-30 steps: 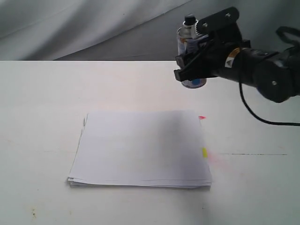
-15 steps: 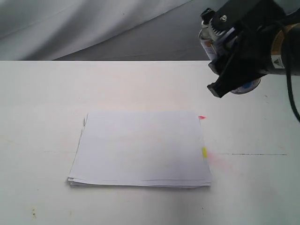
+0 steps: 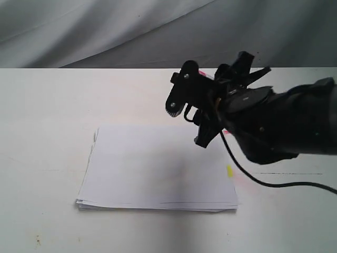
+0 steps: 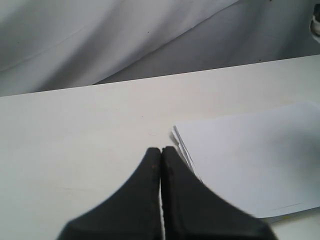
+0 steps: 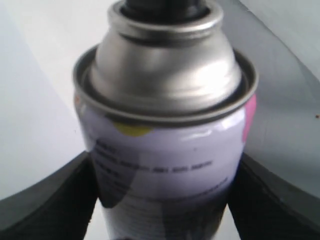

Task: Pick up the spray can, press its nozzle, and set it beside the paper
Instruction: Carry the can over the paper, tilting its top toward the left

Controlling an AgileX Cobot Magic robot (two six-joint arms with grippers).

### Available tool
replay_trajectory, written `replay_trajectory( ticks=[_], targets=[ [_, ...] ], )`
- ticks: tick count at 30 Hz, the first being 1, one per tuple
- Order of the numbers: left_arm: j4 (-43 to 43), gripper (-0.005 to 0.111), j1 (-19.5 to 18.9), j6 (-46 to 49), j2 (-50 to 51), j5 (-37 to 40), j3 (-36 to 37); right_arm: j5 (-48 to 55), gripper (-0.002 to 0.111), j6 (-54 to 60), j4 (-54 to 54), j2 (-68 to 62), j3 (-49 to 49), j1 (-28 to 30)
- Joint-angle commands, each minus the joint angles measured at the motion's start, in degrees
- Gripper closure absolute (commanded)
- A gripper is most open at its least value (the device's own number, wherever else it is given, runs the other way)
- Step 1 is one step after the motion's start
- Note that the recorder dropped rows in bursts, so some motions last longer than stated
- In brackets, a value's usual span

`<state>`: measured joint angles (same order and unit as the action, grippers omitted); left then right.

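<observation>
Left claw (image 4: pixel 161 155) is sitting pinched together, gripping nothing, hovering over bare table (image 3: pixel 47 105) off the paper's (image 3: pixel 152 168) left corner. The paper is lying flat mid-table, well in from the far edge. Right claw (image 5: pixel 160 220) is hanging above the paper's far right corner, clamping the spray can (image 5: pixel 160 150) by its body, fingers (image 5: pixel 55 200) on either side. The nozzle (image 5: pixel 165 7) is poking clear of the grip, nothing touching it. The exterior view is hiding the can, so its tilt is unclear. Likely the right arm is doing the set-down, since it is carrying the can towards the table's right edge side of the paper.
</observation>
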<state>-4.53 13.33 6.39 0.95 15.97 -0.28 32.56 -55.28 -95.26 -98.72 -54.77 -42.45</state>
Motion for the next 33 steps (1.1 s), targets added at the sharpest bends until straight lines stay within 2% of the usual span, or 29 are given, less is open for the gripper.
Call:
replay_trajectory(
  ticks=[1, 16, 33],
  targets=[
    [0.0, 0.107, -0.1, -0.2, -0.3, -0.7, 0.3, 7.0, 0.108, -4.0, -4.7, -3.7, 0.0, -2.9],
    [0.0, 0.107, -0.1, -0.2, -0.3, -0.7, 0.3, 11.6, 0.108, -4.8, -4.7, -7.7, 0.0, -6.2],
    [0.0, 0.107, -0.1, -0.2, -0.3, -0.7, 0.3, 14.1, 0.108, -4.8, -4.7, -7.7, 0.0, -6.2]
  ],
)
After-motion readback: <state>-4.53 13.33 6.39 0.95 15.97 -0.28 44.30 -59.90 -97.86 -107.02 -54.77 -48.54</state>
